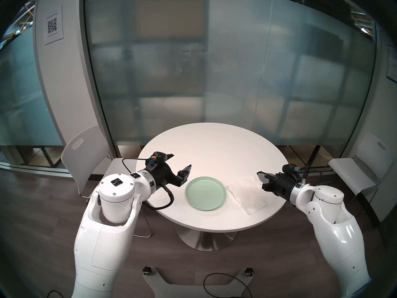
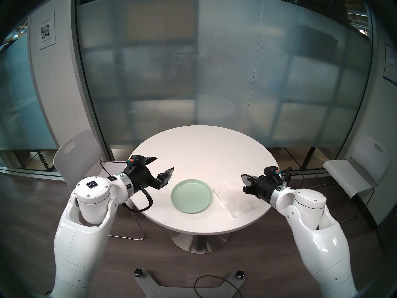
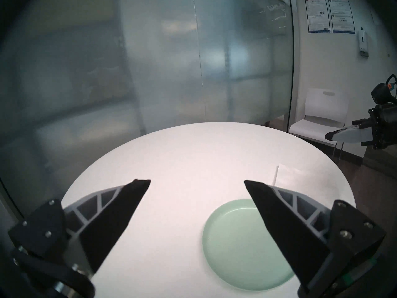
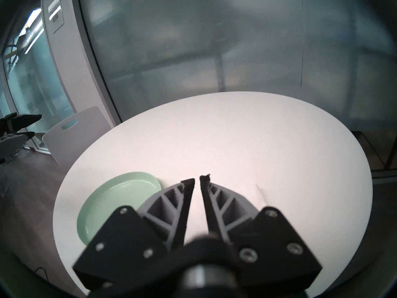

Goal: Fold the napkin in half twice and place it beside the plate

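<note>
We find the napkin (image 1: 247, 194) lying flat on the white round desk (image 1: 214, 145), just beside the plate (image 1: 205, 193) on our right, near the desk's right edge and with a narrow strip of bare surface between the two. It reads as a compact rectangle, no wider than the plate, so we judge that the folding is probably done; the white sheet on the white top hides the layers, though, and we cannot count the folds for certain. The plate holds nothing. Our left pincer (image 1: 180, 165) hangs above the desk to the left of the plate with its fingers spread wide and nothing between them, which the left wrist view confirms. Our right pincer (image 1: 260, 175) hovers over the far right end of the napkin; in the right wrist view its tips stand almost together with only a thin gap, gripping nothing. Neither pincer touches the sheet. We reckon the placing is complete too, leaving at most a pull-back of both arms.
</note>
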You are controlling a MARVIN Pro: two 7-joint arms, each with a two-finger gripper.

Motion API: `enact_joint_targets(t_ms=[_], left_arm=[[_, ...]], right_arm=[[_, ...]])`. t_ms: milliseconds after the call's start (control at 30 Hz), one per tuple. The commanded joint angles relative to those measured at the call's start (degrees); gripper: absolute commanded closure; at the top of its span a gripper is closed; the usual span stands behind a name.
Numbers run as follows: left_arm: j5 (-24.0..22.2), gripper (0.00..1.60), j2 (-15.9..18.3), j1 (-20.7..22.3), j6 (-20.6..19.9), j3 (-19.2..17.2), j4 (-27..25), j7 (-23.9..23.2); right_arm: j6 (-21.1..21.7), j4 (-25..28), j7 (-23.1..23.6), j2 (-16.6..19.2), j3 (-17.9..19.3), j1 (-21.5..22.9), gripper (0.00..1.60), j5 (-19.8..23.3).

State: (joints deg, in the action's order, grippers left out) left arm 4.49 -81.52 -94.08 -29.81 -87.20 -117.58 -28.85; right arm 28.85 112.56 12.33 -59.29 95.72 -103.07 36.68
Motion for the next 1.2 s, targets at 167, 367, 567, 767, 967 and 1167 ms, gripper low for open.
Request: enact_joint_targets(t_ms=[167, 367, 567, 767, 967, 1167], left_arm=[[1.6, 0.00, -2.0, 1.0, -1.5, 1.5, -3.4, 2.9], [1.8, 0.00, -2.0, 0.5, -2.2, 1.7, -3.9, 3.1], [1.2, 0.00, -2.1, 0.2, -3.3, 1.7, -4.3, 2.5], [0.8, 0.00, -2.1, 0.2, -3.8, 1.7, -4.4, 2.5], [0.8, 0.00, -2.1, 0.3, -3.9, 1.6, -4.4, 2.3], [0.8, 0.00, -2.2, 0.3, -3.9, 1.5, -4.4, 2.2]], right_arm=[[-7.3, 3.9, -1.6, -3.2, 2.5, -6.4, 0.83, -1.0], [-8.2, 3.7, -1.0, -3.3, 2.7, -6.7, 0.76, -1.2], [-8.3, 3.3, -0.1, -3.2, 3.0, -6.3, 0.18, -1.0], [-8.2, 3.2, 0.4, -3.3, 3.3, -6.0, 0.00, -0.8], [-8.1, 3.2, 0.6, -3.5, 3.4, -6.0, 0.00, -0.9], [-8.0, 3.2, 0.7, -3.7, 3.5, -5.9, 0.00, -1.0]])
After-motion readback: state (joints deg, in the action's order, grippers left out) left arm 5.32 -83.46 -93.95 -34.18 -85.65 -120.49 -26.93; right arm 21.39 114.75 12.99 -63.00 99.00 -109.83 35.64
